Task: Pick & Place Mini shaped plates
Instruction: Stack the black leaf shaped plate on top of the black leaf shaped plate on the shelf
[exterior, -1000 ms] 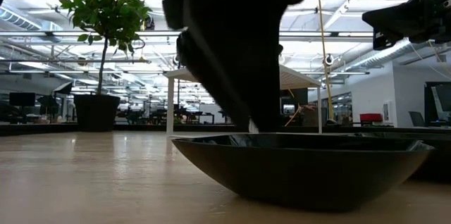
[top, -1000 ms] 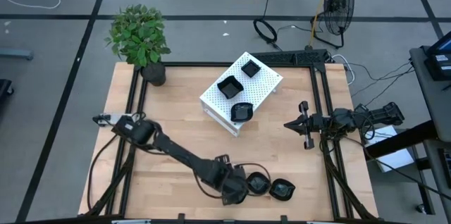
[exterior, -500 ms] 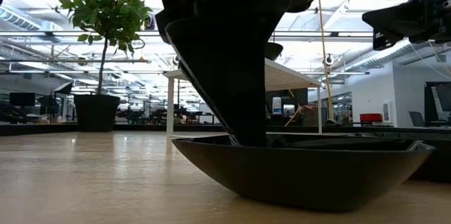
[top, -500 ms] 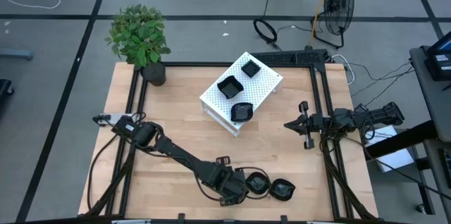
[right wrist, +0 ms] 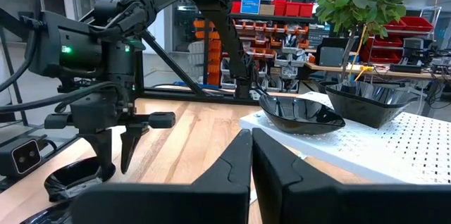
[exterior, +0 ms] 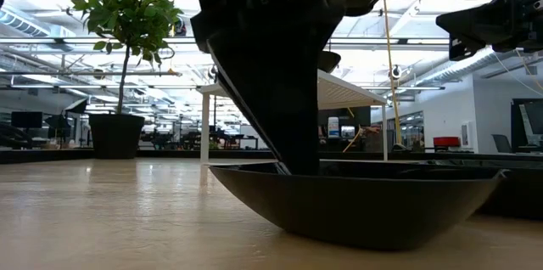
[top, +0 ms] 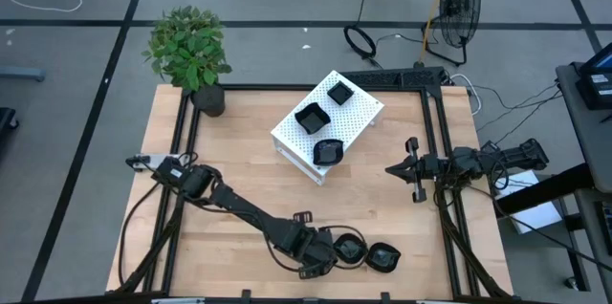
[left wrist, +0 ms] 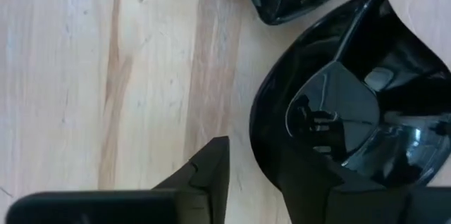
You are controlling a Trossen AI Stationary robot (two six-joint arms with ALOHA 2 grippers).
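**Glossy black dish straddled at the front edge**

Low on the wooden counter point(top: 239, 151), left hand point(top: 330, 251) parted across the rim of a wavy black dish point(left wrist: 338, 104), second dish point(top: 383, 258) beside. Three more on the white perforated box point(top: 359, 118). Right hand point(top: 411, 169) closed, empty, raised at right.

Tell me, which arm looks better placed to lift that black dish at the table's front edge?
The left. Its gripper is already down on the dish, fingers astride its rim. The right gripper hangs shut, far off at the table's side.
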